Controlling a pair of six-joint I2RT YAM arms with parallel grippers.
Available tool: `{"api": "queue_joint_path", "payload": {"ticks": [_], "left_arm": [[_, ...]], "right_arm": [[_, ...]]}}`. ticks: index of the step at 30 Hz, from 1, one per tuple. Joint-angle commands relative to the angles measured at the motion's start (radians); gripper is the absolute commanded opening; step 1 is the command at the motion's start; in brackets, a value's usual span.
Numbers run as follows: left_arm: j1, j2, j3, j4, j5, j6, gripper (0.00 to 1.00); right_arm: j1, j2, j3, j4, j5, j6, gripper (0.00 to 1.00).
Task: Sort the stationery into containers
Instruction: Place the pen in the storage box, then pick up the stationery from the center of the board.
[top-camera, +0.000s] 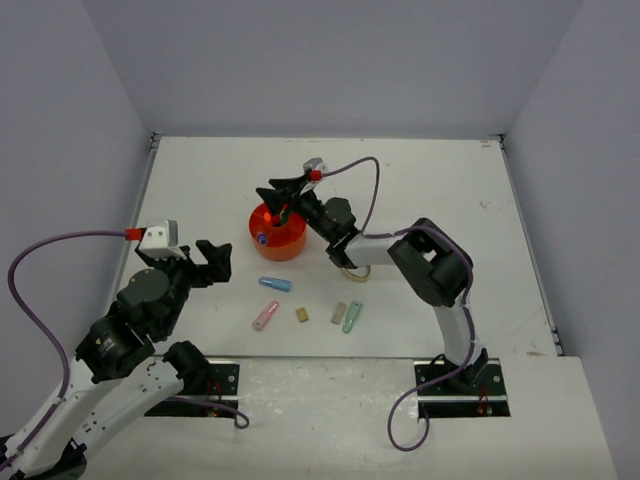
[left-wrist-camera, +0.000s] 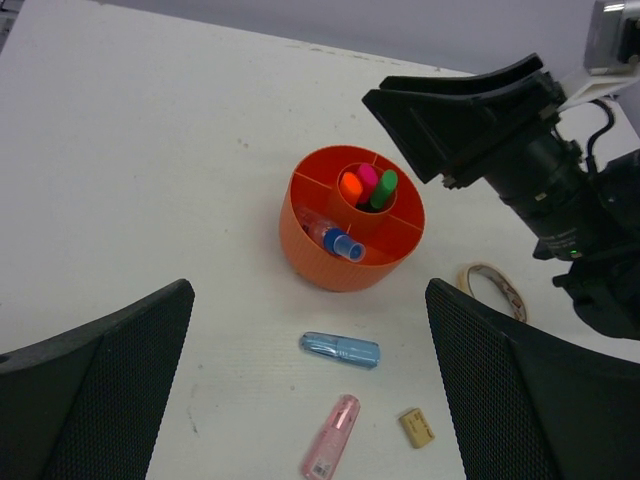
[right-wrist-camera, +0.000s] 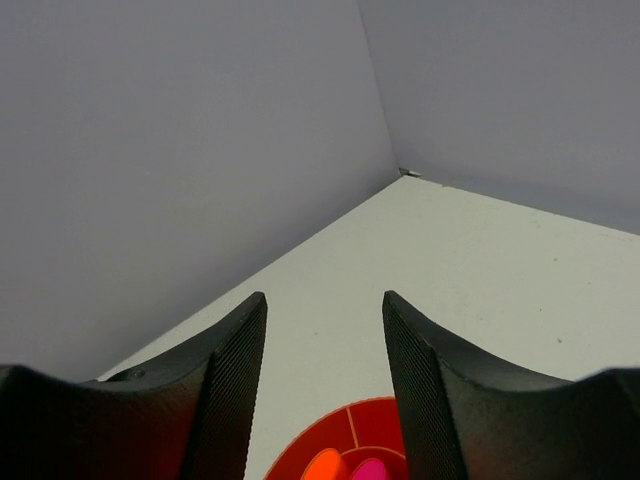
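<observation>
The orange organiser (top-camera: 277, 234) stands mid-table; in the left wrist view (left-wrist-camera: 340, 268) its central well holds orange (left-wrist-camera: 350, 187), pink (left-wrist-camera: 368, 178) and green (left-wrist-camera: 384, 188) highlighters, and a blue-ended highlighter (left-wrist-camera: 342, 243) lies in an outer compartment. On the table lie a blue capsule (top-camera: 275, 284), a pink capsule (top-camera: 265, 316), a tan block (top-camera: 302, 314), a grey block (top-camera: 338, 313), a green capsule (top-camera: 352, 317) and a tape ring (top-camera: 352, 272). My right gripper (top-camera: 272, 198) hovers open and empty just above the organiser (right-wrist-camera: 330, 440). My left gripper (top-camera: 222, 262) is open and empty, left of the blue capsule (left-wrist-camera: 340, 349).
Grey walls close in the table on three sides. The right arm's forearm (top-camera: 370, 245) reaches over the tape ring (left-wrist-camera: 492, 288). The pink capsule (left-wrist-camera: 331, 450) and tan block (left-wrist-camera: 417, 427) lie between my left fingers (left-wrist-camera: 100, 390) in the wrist view.
</observation>
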Motion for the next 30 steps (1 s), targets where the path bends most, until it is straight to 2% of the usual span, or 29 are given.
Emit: {"api": "queue_joint_path", "payload": {"ticks": [1,4,5,6,7,10,12,13,16,20,23,30], "left_arm": [[0.000,0.022,0.000,0.021,-0.058,0.005,1.00],[-0.001,0.040,0.006,0.006,-0.093,-0.014,1.00],[0.000,0.047,0.008,-0.002,-0.100,-0.022,1.00],[0.001,0.053,0.011,-0.006,-0.111,-0.026,1.00],[0.002,0.062,0.013,-0.012,-0.120,-0.031,1.00],[0.002,0.071,0.015,-0.022,-0.134,-0.047,1.00],[0.002,0.076,0.015,-0.025,-0.138,-0.051,1.00],[0.004,0.077,0.015,-0.025,-0.137,-0.052,1.00],[0.002,0.082,0.013,-0.028,-0.121,-0.051,1.00],[0.003,0.078,0.009,-0.023,-0.103,-0.044,1.00],[0.003,0.073,0.004,-0.017,-0.087,-0.038,1.00],[0.002,0.071,-0.001,-0.009,-0.066,-0.029,1.00]], "right_arm": [[-0.003,-0.270,-0.038,-0.074,-0.044,-0.085,0.55],[-0.002,-0.502,-0.100,-0.358,0.004,-0.103,0.69],[-0.002,-0.553,-0.099,-0.565,0.046,-0.088,0.74],[-0.003,-0.600,-0.068,-0.716,0.127,-0.057,0.87],[-0.006,-0.649,-0.022,-0.944,0.185,-0.035,0.97],[-0.011,-0.712,0.014,-1.320,0.356,-0.010,0.99],[-0.020,-0.755,-0.022,-1.427,0.496,0.031,0.99],[-0.032,-0.771,-0.045,-1.462,0.515,0.049,0.99],[-0.157,-0.803,-0.139,-1.608,0.429,0.134,0.96],[-0.210,-0.744,-0.170,-1.671,0.344,0.118,0.66],[-0.220,-0.645,-0.145,-1.717,0.316,0.097,0.56],[-0.225,-0.452,-0.098,-1.751,0.244,0.080,0.52]]}}
